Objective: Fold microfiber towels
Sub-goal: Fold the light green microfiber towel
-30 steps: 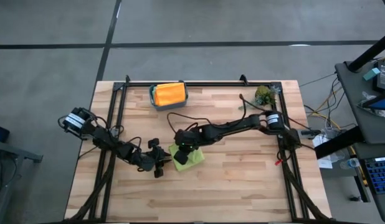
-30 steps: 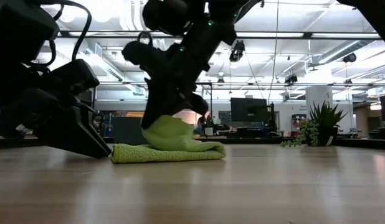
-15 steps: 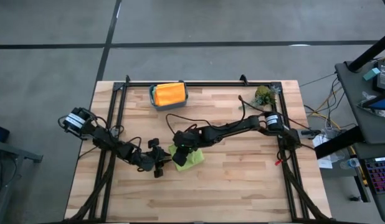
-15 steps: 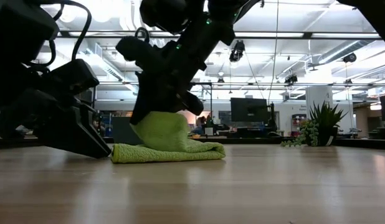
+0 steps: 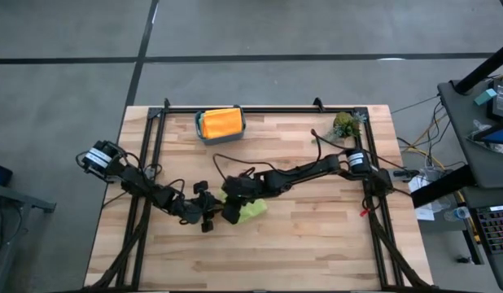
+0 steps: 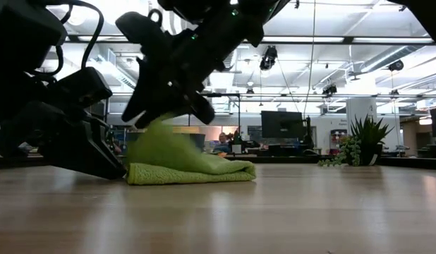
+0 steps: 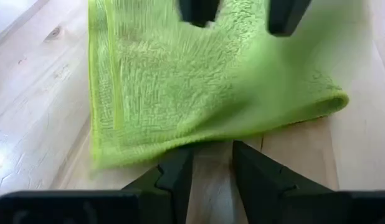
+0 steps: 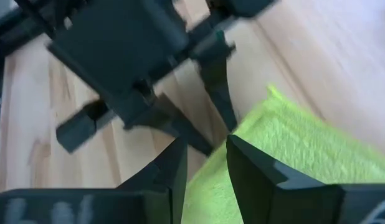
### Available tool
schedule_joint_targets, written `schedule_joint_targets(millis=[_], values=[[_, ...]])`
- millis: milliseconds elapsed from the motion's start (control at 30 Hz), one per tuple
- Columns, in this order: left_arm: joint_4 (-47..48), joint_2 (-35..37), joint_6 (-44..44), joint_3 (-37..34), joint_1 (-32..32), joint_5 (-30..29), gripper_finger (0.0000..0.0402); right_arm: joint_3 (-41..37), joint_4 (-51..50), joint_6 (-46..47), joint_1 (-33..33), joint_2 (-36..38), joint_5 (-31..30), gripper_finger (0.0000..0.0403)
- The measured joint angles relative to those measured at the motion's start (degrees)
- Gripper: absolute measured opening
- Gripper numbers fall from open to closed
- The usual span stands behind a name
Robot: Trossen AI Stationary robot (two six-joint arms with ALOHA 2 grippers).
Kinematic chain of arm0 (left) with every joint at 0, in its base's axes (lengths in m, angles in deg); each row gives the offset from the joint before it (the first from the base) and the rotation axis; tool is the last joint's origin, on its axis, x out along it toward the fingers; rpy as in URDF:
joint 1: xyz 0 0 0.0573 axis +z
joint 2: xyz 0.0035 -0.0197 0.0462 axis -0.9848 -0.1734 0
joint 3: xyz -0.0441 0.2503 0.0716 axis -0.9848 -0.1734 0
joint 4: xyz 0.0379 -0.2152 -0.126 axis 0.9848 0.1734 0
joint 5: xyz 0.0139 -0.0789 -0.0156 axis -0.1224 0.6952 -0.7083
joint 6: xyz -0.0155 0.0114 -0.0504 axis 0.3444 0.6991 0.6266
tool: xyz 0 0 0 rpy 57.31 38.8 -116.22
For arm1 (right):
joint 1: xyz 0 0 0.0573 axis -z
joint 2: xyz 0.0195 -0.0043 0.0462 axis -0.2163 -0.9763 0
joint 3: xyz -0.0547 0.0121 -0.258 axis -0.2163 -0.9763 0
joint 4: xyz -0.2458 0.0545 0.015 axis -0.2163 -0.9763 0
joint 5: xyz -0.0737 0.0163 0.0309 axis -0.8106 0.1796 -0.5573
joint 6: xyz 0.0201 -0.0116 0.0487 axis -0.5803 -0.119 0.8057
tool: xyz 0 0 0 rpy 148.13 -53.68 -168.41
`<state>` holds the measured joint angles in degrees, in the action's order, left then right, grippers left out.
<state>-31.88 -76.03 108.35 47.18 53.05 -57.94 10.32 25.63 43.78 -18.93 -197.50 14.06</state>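
The desk is carrying one cloth in work, the lime green towel, which is lying near the middle with both arms meeting over it.

The right arm is stretching in low from the right edge, long and nearly flat across the boards. It is bending down at the wrist so that the right gripper is tipping over the towel's near-left part. Its fingers are parted above the cloth. In the low view the fabric is rising in a peak below them while the rest is lying flat in a doubled layer. That move looks meant to carry one edge over the other for the fold.

The left arm is reaching in from the left side, elbow down. The left gripper is angling steeply to the desk, right at the towel's left edge. Its fingers are standing slightly apart with bare wood showing between them, grasping nothing. The cloth's hem is lying just at their tips. Judging by this, it is probably bracing that edge so the towel is not sliding as the other side is being drawn over.

At the far edge, well apart, the teal bin is holding an orange towel, probably one put away. The plant sprig is sitting near the far right corner.
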Motion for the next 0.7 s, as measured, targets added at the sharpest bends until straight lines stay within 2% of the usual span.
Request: schedule_joint_targets(millis=[267,467,567,700], values=[[-0.1,0.0,0.0,0.0,0.0,0.0,0.0102,0.0,0.8,-3.2,0.1,-0.1,-0.1,0.0102],[-0.1,0.0,0.0,0.0,0.0,0.0,0.0102,0.0,-4.5,-13.0,-0.7,3.6,-0.2,0.0102],[0.2,0.6,-0.2,-0.1,0.0,0.0,0.0102,-1.6,-5.6,-17.5,-1.6,5.3,-0.3,0.0102],[0.2,2.3,-0.4,-0.1,0.1,0.0,0.0102,-5.8,-5.8,-18.8,-2.1,7.8,-1.3,0.0102]])
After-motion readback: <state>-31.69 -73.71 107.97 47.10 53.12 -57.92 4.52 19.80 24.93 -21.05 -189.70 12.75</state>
